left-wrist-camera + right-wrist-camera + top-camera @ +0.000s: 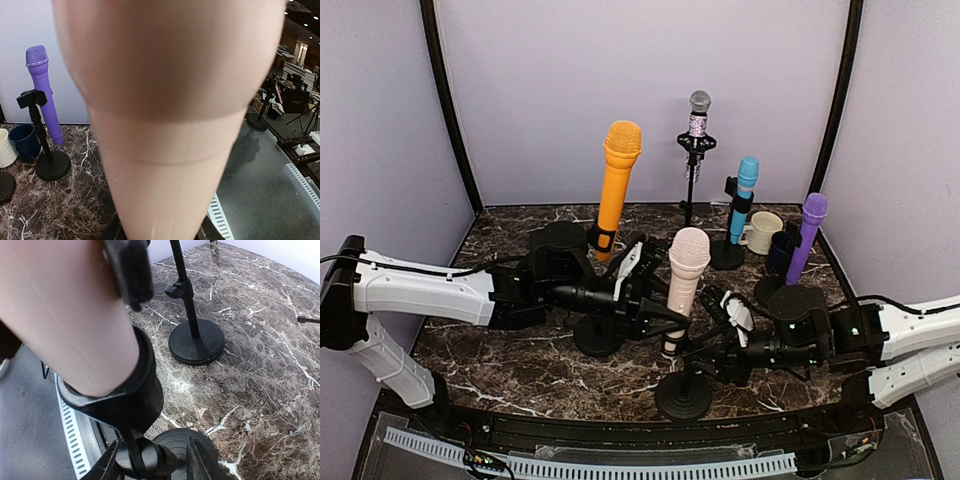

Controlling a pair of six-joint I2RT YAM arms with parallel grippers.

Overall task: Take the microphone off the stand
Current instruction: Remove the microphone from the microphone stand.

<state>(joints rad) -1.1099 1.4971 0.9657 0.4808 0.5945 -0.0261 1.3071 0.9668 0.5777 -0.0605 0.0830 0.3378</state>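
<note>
Left gripper [665,318] clamped on pink microphone [686,262], right gripper [154,461] straddling the stand joint [142,459], grip unclear: brace there, then pull straight out.

On the marble counter [500,360], the left gripper [665,322] clasps the lower body of the pink microphone [686,262], which is upright in its stand [682,397]. The right gripper [700,362] sits at the stand's stem.

Smooth matt pink plastic microphone [65,315]; satin black plastic clip [130,395] above the right tool [150,463]; polished marble-patterned tabletop [250,365].
</note>
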